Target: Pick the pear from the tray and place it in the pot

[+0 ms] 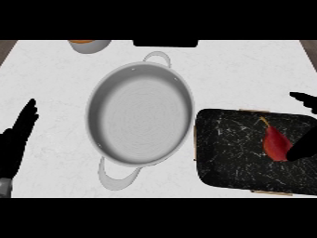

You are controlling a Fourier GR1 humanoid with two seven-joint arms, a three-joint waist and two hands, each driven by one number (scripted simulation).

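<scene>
Pear [275, 141] on tray [229, 160] at pot's [139, 114] four o'clock; right hand [310, 142] spread wide, touching it; left hand [6, 148] open, eight o'clock.

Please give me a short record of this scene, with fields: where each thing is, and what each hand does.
pear: red, lying on the tray
tray: black, right of the pot
pot: grey, mid-counter, nothing inside
right hand: open, at the pear's right side
left hand: open, resting at the left edge
task step: pear not yet lifted
</scene>
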